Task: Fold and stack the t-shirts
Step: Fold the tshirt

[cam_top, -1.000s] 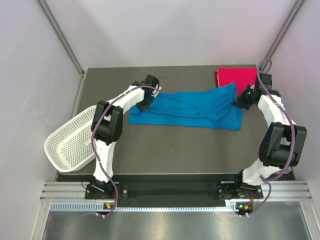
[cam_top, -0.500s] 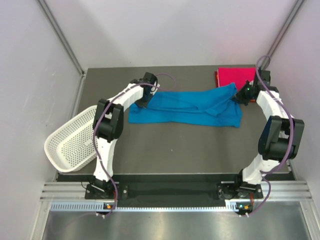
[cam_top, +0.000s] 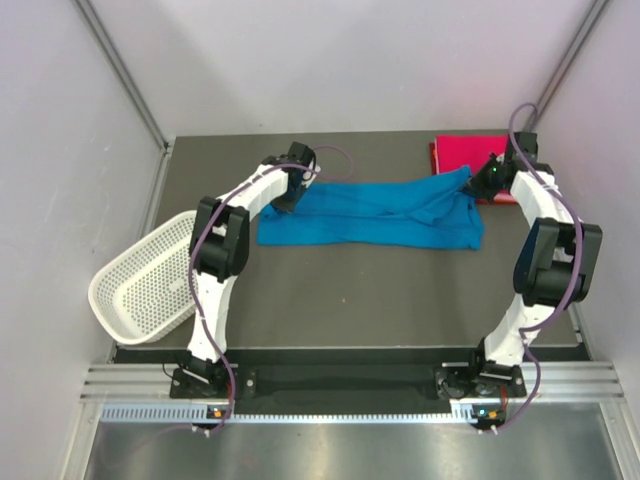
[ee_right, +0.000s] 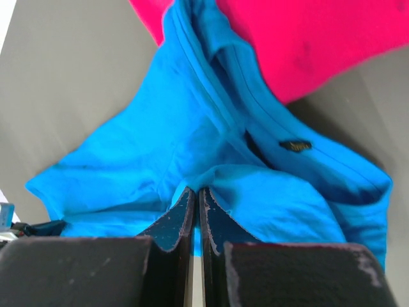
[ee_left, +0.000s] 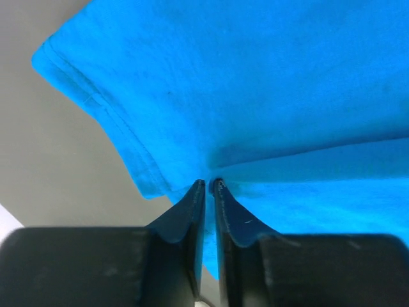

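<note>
The white mesh basket sat tilted at the table's left edge. My left gripper was at the blue t-shirt's left end, fingers nearly together with cloth at their tips; I could not tell whether they held it. The shirt lay stretched across the far middle. My right gripper was clamped on its right end, which overlapped the pink-red t-shirt in the far right corner.

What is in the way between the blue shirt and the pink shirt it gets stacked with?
Nothing visible. The blue shirt lies stretched across the table, its right end reaching the pink shirt at the far right corner. The basket sits at the table's left edge, well clear.
</note>
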Action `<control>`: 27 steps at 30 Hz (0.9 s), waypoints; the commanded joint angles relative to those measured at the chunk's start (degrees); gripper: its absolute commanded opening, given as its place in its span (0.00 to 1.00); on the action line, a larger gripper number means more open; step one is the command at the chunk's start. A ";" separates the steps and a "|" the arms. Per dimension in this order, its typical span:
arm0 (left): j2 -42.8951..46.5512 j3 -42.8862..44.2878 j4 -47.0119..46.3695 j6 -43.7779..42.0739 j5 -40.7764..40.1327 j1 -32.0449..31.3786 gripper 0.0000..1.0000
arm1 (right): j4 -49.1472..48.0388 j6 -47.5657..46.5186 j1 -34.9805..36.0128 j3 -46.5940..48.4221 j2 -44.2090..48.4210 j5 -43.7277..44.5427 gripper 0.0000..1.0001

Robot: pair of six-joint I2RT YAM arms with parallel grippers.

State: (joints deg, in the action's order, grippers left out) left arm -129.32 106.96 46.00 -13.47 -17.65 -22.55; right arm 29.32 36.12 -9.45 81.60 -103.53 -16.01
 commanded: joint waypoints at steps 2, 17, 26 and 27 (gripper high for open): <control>-0.50 2.29 0.67 -0.50 -3.00 0.48 0.19 | -0.75 -0.44 1.36 3.04 -0.54 0.28 0.01; 0.64 8.44 5.15 7.40 -13.30 0.31 0.24 | 1.79 -1.58 2.33 4.44 -0.63 2.39 0.01; 4.86 0.89 3.40 17.69 0.25 -3.47 0.20 | 3.55 -0.96 2.33 4.62 -0.45 4.41 0.01; 4.86 0.10 3.22 18.39 0.60 -3.56 0.19 | 3.64 -0.79 2.33 5.23 -0.62 4.41 0.01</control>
State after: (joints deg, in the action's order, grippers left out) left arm -128.35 109.40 49.34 0.43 -21.04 -25.04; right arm 32.58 35.55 -7.62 83.07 -104.47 -12.95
